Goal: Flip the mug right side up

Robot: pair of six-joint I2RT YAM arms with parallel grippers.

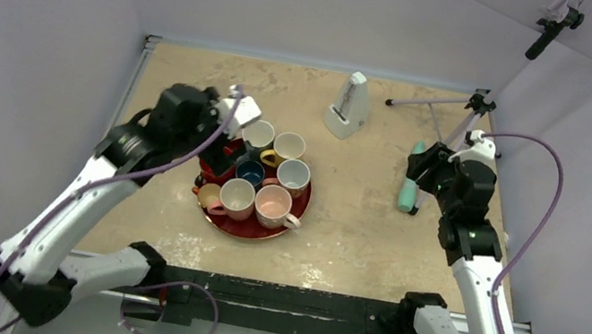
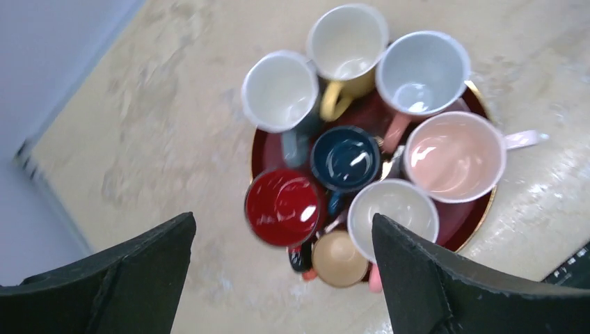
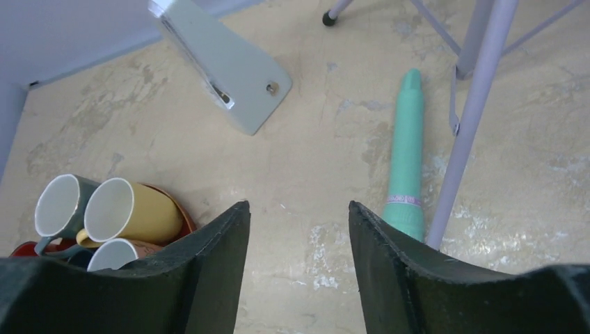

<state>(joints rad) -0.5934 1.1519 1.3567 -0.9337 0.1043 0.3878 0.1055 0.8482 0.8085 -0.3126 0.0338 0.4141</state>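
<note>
A round red tray (image 1: pixel 250 233) holds several mugs, and all that I can see stand with their openings up. In the left wrist view the tray (image 2: pixel 467 221) carries a glossy red mug (image 2: pixel 285 207), a navy mug (image 2: pixel 346 158), a pink mug (image 2: pixel 454 156), a yellow mug (image 2: pixel 346 43) and others. My left gripper (image 2: pixel 283 219) is open and empty, hovering above the red mug at the tray's left side (image 1: pixel 226 158). My right gripper (image 1: pixel 420 174) is open and empty, well to the right of the tray, over bare table (image 3: pixel 298 205).
A white metronome (image 1: pixel 348 108) stands behind the tray, also in the right wrist view (image 3: pixel 222 66). A teal cylinder (image 1: pixel 408 190) lies by my right gripper, beside a purple tripod (image 1: pixel 456 112). Walls close in on the left, back and right.
</note>
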